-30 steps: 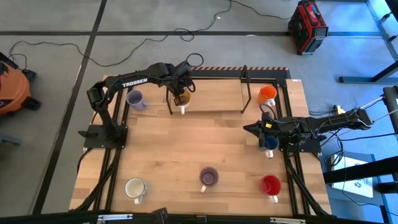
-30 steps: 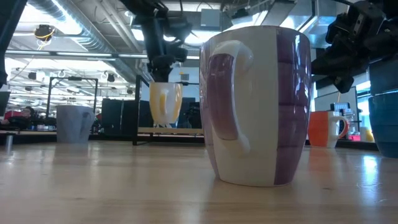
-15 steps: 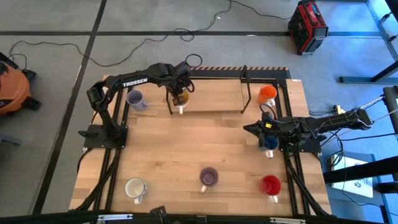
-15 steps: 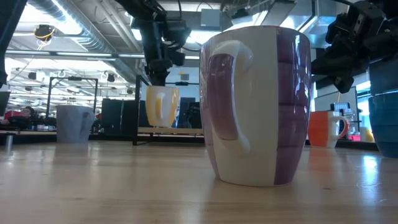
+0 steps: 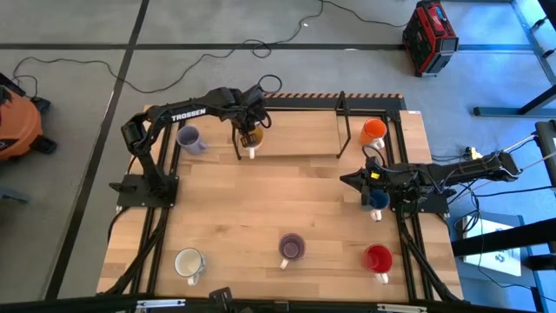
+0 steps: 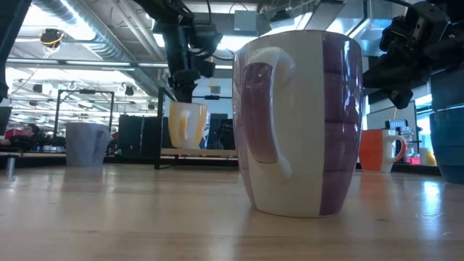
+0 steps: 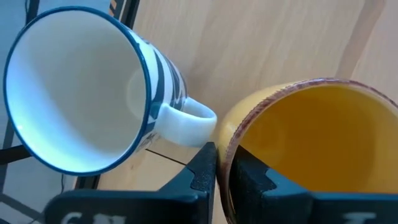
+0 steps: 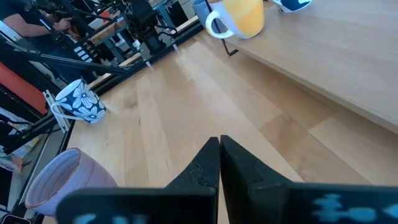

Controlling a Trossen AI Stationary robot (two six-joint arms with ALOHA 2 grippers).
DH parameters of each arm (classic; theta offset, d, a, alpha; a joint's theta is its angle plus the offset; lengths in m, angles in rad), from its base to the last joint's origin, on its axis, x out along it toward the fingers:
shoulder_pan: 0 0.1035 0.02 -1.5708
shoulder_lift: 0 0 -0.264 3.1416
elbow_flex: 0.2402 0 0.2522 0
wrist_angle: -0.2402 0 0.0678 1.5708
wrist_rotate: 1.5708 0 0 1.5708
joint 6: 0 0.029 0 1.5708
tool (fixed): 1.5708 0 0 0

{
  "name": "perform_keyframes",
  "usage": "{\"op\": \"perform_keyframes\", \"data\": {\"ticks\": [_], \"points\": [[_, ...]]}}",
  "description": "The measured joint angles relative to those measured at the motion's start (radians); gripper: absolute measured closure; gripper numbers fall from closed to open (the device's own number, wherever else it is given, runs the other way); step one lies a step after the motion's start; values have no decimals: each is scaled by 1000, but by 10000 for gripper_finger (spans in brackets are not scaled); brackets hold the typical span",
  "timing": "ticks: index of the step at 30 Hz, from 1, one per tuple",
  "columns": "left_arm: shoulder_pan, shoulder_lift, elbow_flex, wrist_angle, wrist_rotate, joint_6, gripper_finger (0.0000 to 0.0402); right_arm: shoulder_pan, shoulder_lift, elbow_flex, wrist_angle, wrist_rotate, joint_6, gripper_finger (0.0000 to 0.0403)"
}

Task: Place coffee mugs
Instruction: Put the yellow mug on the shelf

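A yellow mug (image 5: 250, 137) stands upright on the raised wooden shelf (image 5: 300, 135) at the table's far side, its handle (image 6: 190, 123) toward the near edge. My left gripper (image 7: 225, 174) comes down on it from above and is shut on its rim. A white mug with blue stripes (image 7: 81, 93) stands close beside it. My right gripper (image 5: 343, 178) waits shut at the right, over bare wood, with a blue mug (image 5: 378, 200) under its arm. A purple mug (image 5: 291, 247) stands on its base near the front edge. My left gripper has the yellow mug's rim (image 7: 229, 140) between its fingers, one finger (image 7: 202, 171) outside the wall and one (image 7: 252, 180) inside the cup. The fingers slant down from above. The mug is upright, its base on the shelf.
A lavender mug (image 5: 189, 137) stands left of the shelf and an orange mug (image 5: 373, 130) right of it. A white mug (image 5: 188, 261) and a red mug (image 5: 378, 257) stand near the front corners. Black posts (image 5: 343, 122) hold the shelf. The table's middle is bare wood.
My left gripper has come down a little with the yellow mug. The mug hung tilted just above the shelf a second ago; now it stands upright with its base on the shelf.
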Motion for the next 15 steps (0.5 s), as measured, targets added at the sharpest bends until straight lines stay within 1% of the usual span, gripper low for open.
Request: {"op": "perform_keyframes", "data": {"ticks": [7,15], "points": [[0,0,0,2,-2,0,360,0,0,0,0,0,0,400],[0,0,0,1,-49,-9,353,0,0,0,0,-10,0,400]]}}
